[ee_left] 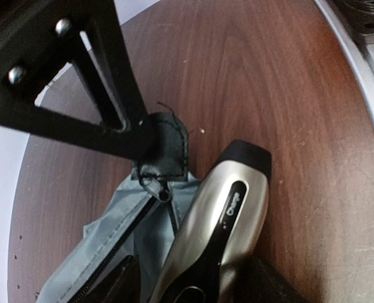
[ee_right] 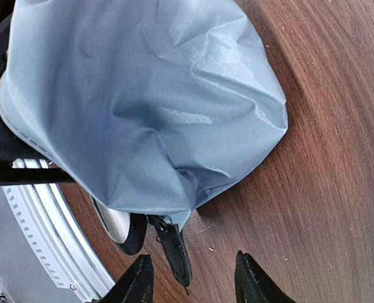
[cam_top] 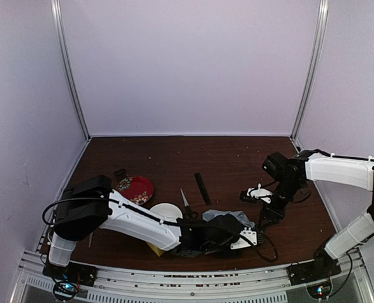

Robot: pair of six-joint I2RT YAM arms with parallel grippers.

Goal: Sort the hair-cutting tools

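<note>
- left gripper [ee_left: 193, 287] jaws are closing on the one clipper [ee_left: 225, 214], its black nose pointing ahead over bare table [ee_left: 288, 95].
- right gripper [ee_right: 193, 278] jaws are spread, gripping nothing; the one grey pouch [ee_right: 143, 101] bulges just ahead, with open wood alongside.
- beyond both jaws lie one scissors [cam_top: 186, 205] and one comb [cam_top: 203, 188], apart, with room around them.

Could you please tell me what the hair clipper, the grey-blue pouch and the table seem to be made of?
Hair clipper: probably plastic, with a glossy metallic-silver shell and black trim; it shows bright highlights.
Pouch: thin grey-blue fabric, matte and creased, with a zipper along its edge.
Table: dark wood or wood-look laminate; it shows grain streaks and a slight sheen.
</note>
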